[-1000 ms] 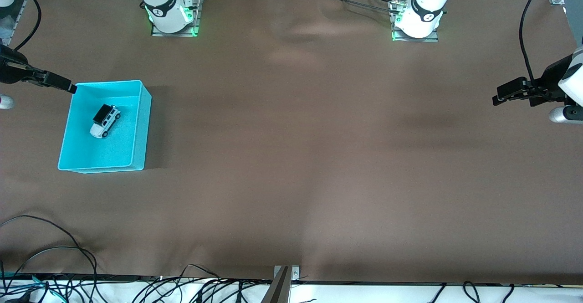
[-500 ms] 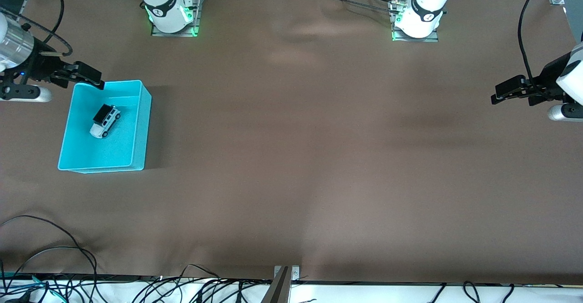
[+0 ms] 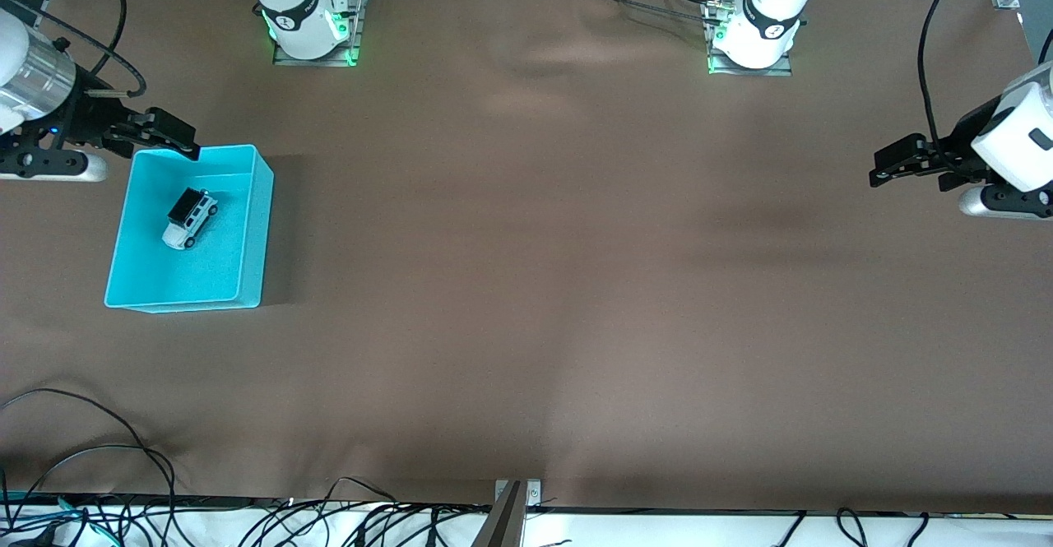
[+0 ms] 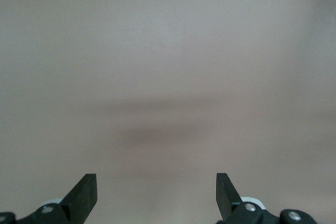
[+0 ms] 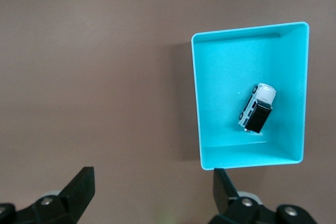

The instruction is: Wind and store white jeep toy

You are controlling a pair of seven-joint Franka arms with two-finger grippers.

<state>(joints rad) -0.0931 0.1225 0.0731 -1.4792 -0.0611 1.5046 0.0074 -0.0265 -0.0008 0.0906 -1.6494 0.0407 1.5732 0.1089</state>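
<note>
Inside the cyan bin (image 3: 247, 226), toward the right arm's end of the table, sitting on its wheels: the white jeep toy (image 3: 190, 218), long axis running diagonally across the bin floor, black roof end toward the robots' bases. Hovering over the bin's edge nearest the bases, fingers spread wide and gripping nothing: the right gripper (image 3: 169, 132), clearly the closer of the two, with the jeep lying just past its fingertips toward the front camera. Waiting well apart over bare tabletop at the other end, likewise spread and empty: the left gripper (image 3: 892, 164). Likely needing a descent into the bin, with jaws turned across the jeep's narrow sides.
</note>
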